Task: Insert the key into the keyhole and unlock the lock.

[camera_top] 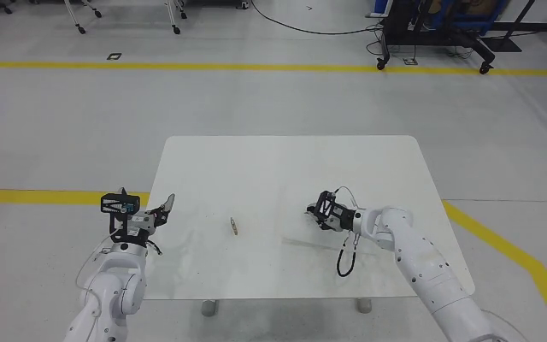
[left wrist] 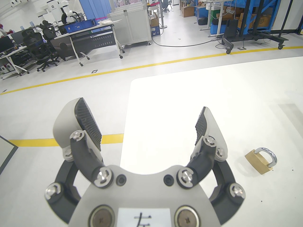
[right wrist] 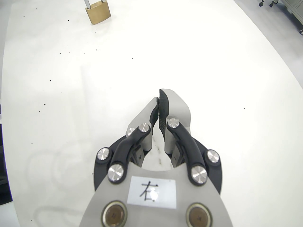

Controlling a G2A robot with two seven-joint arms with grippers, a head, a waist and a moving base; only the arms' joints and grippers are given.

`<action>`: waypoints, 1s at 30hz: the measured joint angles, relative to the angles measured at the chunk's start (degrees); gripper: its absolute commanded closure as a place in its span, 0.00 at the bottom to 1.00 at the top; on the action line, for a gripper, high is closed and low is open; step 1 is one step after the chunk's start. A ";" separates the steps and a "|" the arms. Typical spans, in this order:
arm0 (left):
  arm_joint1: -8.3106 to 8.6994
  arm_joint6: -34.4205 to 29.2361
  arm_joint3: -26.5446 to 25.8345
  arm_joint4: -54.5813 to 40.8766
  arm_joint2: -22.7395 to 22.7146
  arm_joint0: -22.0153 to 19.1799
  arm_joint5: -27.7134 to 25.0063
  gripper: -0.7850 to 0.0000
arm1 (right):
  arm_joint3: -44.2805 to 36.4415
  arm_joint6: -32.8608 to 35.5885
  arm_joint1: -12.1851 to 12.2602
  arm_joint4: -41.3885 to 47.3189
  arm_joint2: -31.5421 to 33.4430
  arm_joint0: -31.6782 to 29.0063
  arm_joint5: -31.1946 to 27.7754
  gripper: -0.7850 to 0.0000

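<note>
I'm seeing the padlock (camera_top: 232, 226) lying between the left gripper (left wrist: 142, 109), jaws released, and the right gripper (right wrist: 159, 95), jaws clenched.

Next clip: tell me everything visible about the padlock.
The padlock is small, with a brass-coloured block body and a shiny silver metal shackle that looks closed, both legs seated in the body. It lies on the white table between the two arms, apart from the open left end effector and the shut right end effector. Nothing but the table touches it.
</note>
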 measured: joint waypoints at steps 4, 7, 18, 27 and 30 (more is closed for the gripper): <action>0.00 0.06 -0.10 -0.10 -0.14 0.01 0.01 0.00 | 0.11 0.00 -0.01 0.13 0.03 0.03 0.00 1.00; 0.08 -0.53 -2.19 -1.59 -1.51 0.86 -1.69 0.00 | 0.10 0.01 -0.01 0.11 0.02 0.03 0.00 1.00; -0.57 -20.01 -2.23 0.93 16.15 -18.29 -22.25 0.00 | 0.89 -2.69 -0.81 1.25 -2.68 1.91 1.10 1.00; -3.88 -30.95 10.37 2.22 34.10 -35.57 -24.09 0.00 | 7.05 -8.19 -2.38 1.67 -7.00 6.61 2.57 1.00; -5.30 -33.20 16.76 3.14 38.87 -40.27 -23.13 0.00 | 9.75 -10.12 -2.79 1.03 -8.32 7.95 2.17 1.00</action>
